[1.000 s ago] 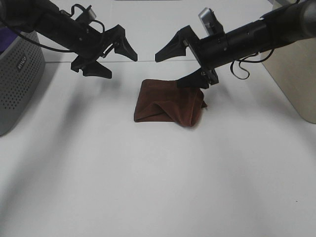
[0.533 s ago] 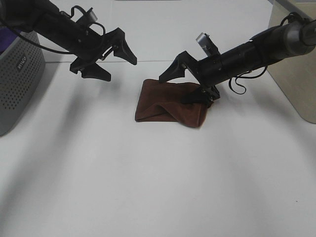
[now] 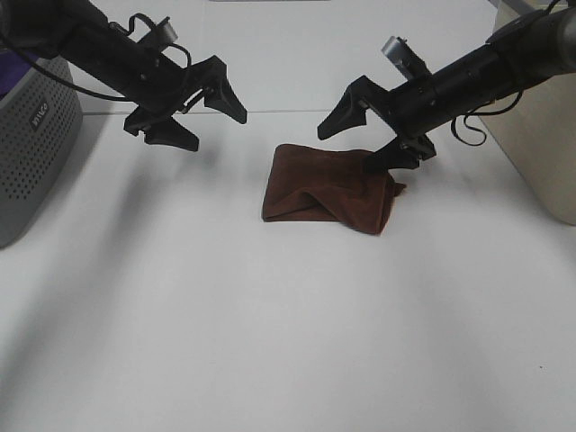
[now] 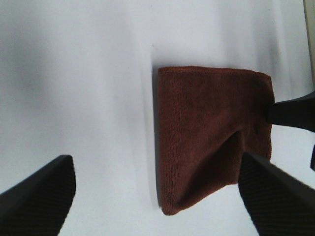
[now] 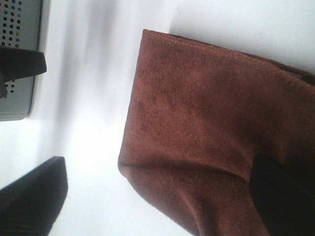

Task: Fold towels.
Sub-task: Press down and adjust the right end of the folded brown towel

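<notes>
The dark reddish-brown towel (image 3: 328,189) lies folded and rumpled on the white table (image 3: 270,324), right of centre. My right gripper (image 3: 347,149) is open. Its lower finger (image 3: 389,159) rests on the towel's far right edge and its upper finger hangs above the far edge. My left gripper (image 3: 218,130) is open and empty, in the air to the left of the towel. The left wrist view shows the towel (image 4: 211,132) ahead between the open fingers (image 4: 34,196). The right wrist view shows it (image 5: 206,128) close up, with one finger (image 5: 285,191) on the cloth. No white tag shows.
A grey perforated basket (image 3: 31,135) stands at the left edge with purple fabric (image 3: 9,70) in it. A beige box (image 3: 540,135) stands at the right edge. Bare white table spreads in front of the towel.
The right gripper dropped onto the towel's right edge and moved right, and the towel slid right with it. The left gripper barely moved.
</notes>
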Motion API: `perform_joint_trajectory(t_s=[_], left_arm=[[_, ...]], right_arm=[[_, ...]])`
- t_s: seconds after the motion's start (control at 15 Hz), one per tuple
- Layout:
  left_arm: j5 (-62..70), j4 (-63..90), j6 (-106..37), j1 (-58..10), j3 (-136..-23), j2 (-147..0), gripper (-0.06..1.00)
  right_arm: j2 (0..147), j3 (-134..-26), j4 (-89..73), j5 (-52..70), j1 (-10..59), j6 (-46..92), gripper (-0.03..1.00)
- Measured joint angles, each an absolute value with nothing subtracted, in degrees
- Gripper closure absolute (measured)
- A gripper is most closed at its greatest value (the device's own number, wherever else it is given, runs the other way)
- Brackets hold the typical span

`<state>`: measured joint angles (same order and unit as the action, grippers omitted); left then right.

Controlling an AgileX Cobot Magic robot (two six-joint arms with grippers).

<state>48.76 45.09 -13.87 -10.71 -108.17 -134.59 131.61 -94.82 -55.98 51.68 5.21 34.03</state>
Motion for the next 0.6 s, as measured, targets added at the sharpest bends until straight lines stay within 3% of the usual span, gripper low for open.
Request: perform_joint_trajectory(t_s=[0.27, 0.6], left_arm=[[55.41, 44.75, -15.3, -10.71, -108.17, -133.44, 0.12], [64.74, 38.73, -17.42, -10.71, -108.17, -122.56, 0.12]], right_arm=[[125.02, -94.82, -41.2, 57.58, 4.53, 28.71, 0.01], [115.11, -94.25, -33.75, 67.15, 4.53, 21.83, 0.01]])
